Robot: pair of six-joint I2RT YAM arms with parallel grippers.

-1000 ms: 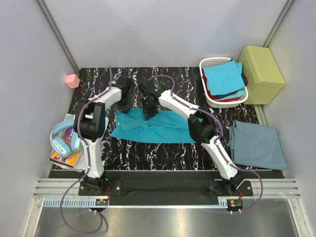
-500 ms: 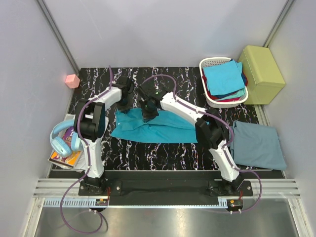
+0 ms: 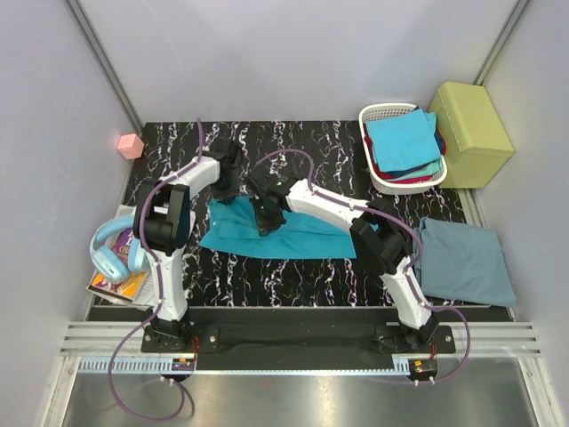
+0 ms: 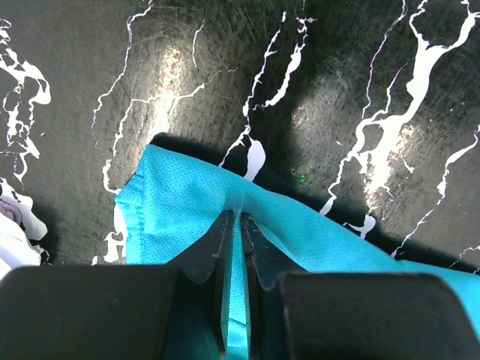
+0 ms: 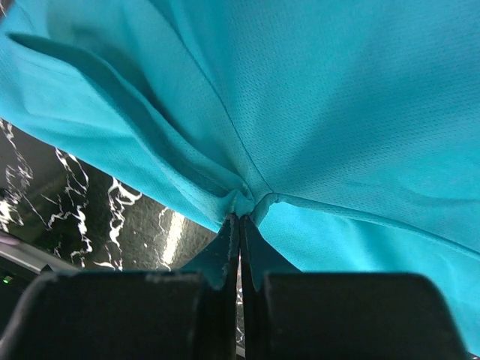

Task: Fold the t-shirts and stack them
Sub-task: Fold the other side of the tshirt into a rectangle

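Observation:
A large teal t-shirt (image 3: 293,238) lies stretched across the middle of the black marbled table (image 3: 320,142). My left gripper (image 3: 224,189) is at its far left corner, shut on a pinch of the teal cloth (image 4: 187,217); the fingertips (image 4: 225,225) have fabric between them. My right gripper (image 3: 267,218) is shut on a raised fold of the same shirt (image 5: 337,112), lifting it off the table. A dusty grey-blue t-shirt (image 3: 462,260) lies flat at the right edge. Folded t-shirts, a bright blue one (image 3: 402,138) on top, fill the basket.
A white slatted basket (image 3: 382,111) stands at the back right beside a yellow-green padded box (image 3: 471,120). Blue headphones (image 3: 111,249) rest on a book on the table's left side. A pink cube (image 3: 131,145) sits at the back left.
My right gripper has pulled its pinch of teal cloth a little toward the near side. The left gripper has held still.

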